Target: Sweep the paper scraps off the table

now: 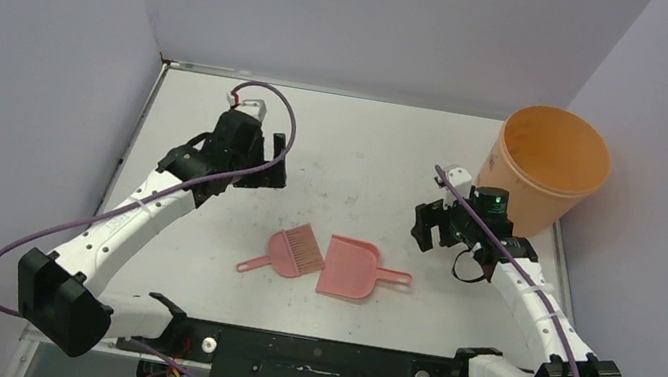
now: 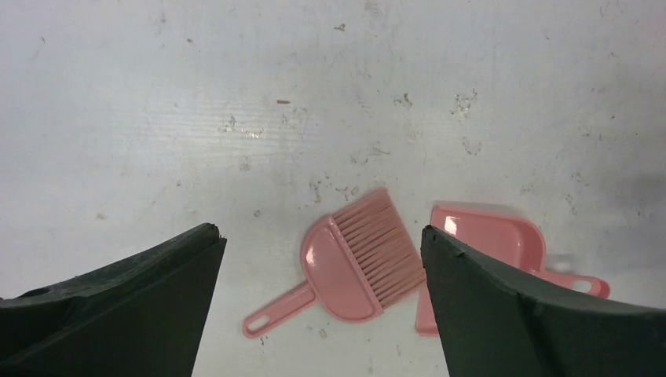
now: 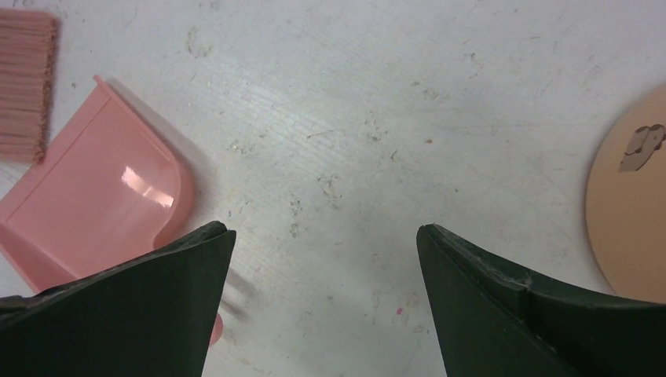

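No paper scraps show in any view. The white table (image 1: 366, 153) carries only grey scuff marks. A pink hand brush (image 1: 289, 252) and a pink dustpan (image 1: 352, 269) lie side by side near its front middle. My left gripper (image 1: 232, 167) is open and empty, hovering behind and left of the brush. In the left wrist view the brush (image 2: 353, 263) lies between my open fingers (image 2: 320, 230), with the dustpan (image 2: 495, 236) to its right. My right gripper (image 1: 465, 242) is open and empty, right of the dustpan. The right wrist view shows bare table between its fingers (image 3: 323, 228).
An orange bucket (image 1: 548, 167) stands at the back right corner, just behind my right gripper; its wall shows at the right edge of the right wrist view (image 3: 632, 204). The dustpan (image 3: 102, 181) sits at that view's left. Grey walls enclose the table.
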